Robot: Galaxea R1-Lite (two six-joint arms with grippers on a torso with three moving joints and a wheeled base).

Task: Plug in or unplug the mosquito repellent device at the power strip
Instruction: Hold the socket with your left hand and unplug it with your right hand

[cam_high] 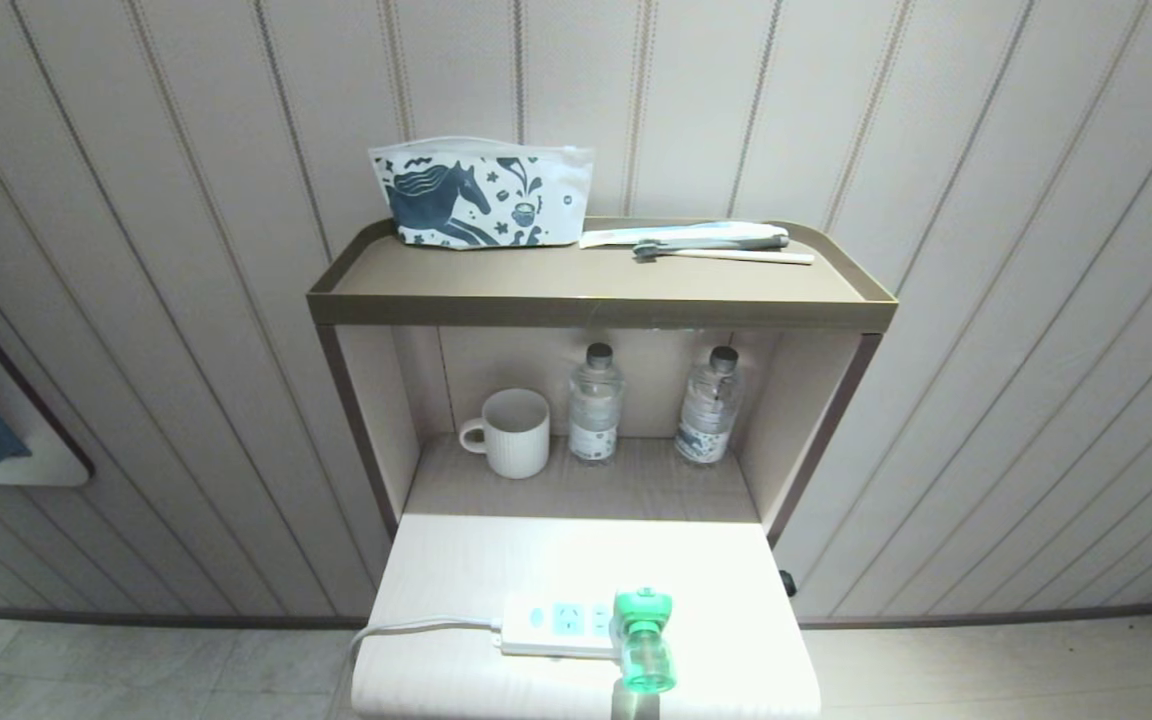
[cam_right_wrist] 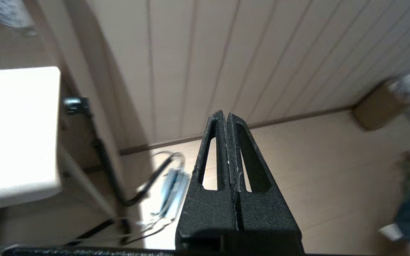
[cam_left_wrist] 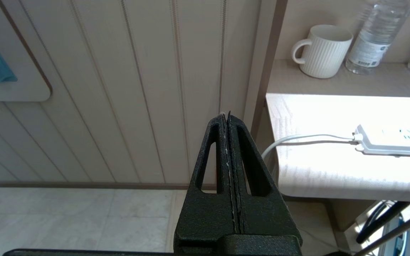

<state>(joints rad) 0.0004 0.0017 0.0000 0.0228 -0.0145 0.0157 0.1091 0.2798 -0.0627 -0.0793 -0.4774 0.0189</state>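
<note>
Mosquito repellent device [cam_high: 643,637], a small plug-in head glowing green over a translucent green liquid bottle, sits in the right end of the long white power strip [cam_high: 558,626] with light-blue socket faces, close to the front edge of the pale wood-grain desk [cam_high: 456,560]. I judge it light, hard plastic, smooth and a little slippery, top-heavy on its pins; the bottle looks the weaker part, so I would take hold across the squarish head, not the bottle. The strip itself is light and may lift or slide with the pull; its white-grey cord [cam_high: 406,628] runs off the desk's left edge.

My left pincer [cam_left_wrist: 228,115] hangs beside the desk's left edge, pressed together, holding nothing. My right pincer [cam_right_wrist: 226,115] is off the desk's right side over the floor, also pressed together and empty.

The desk top is brightly lit and smooth. Behind stands a ribbed white mug [cam_high: 514,432] and two clear water bottles [cam_high: 595,417] in a niche; striped wall panels surround.
</note>
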